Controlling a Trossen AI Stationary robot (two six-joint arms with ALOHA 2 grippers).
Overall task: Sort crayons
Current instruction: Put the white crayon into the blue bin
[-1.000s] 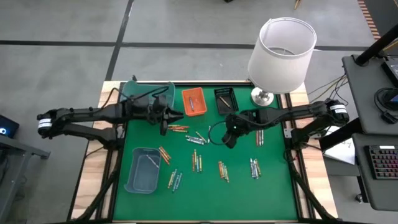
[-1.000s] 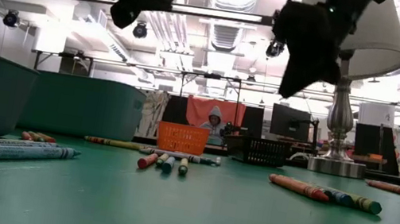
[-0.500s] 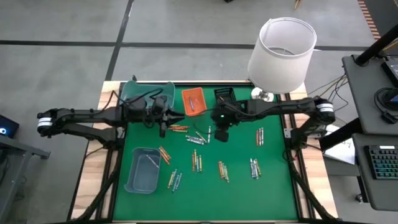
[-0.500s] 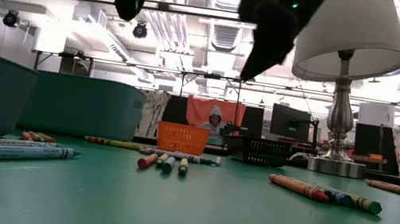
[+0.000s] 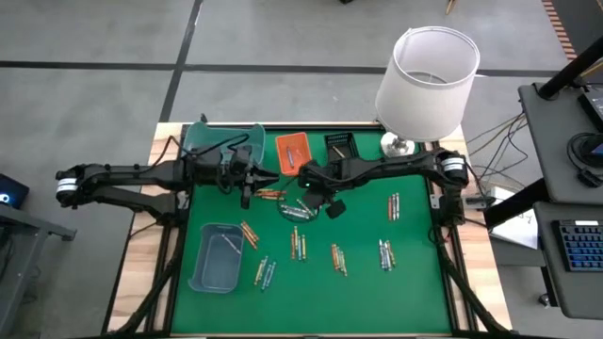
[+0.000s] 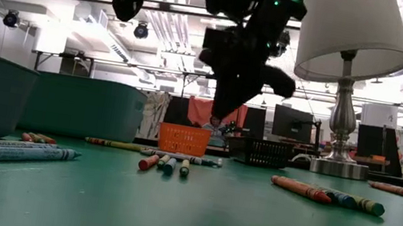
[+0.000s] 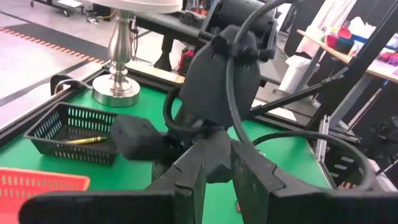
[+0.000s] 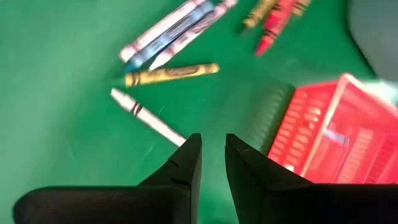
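Several crayons lie scattered on the green mat, in clusters in the middle (image 5: 300, 209), by the left gripper (image 5: 269, 193) and toward the right (image 5: 386, 252). My right gripper (image 5: 307, 185) hovers above the middle cluster, close to the orange tray (image 5: 292, 153). Its fingers (image 8: 194, 155) stand a narrow gap apart with nothing between them, over a white crayon (image 8: 146, 115) and a yellow one (image 8: 171, 73). My left gripper (image 5: 268, 174) hangs still above the mat by the big teal bin (image 5: 223, 141), fingers (image 7: 200, 180) nearly together and empty.
A black tray (image 5: 341, 151) holding a yellow crayon (image 7: 84, 140) stands beside the orange tray at the far edge. A small teal tray (image 5: 219, 256) sits at the near left. A lamp (image 5: 426, 75) stands at the far right corner. The two grippers are close together.
My right gripper has swung toward the table's left edge, from right of centre to just in front of the orange tray, and now stands close to the left gripper. The crayons lie as before.
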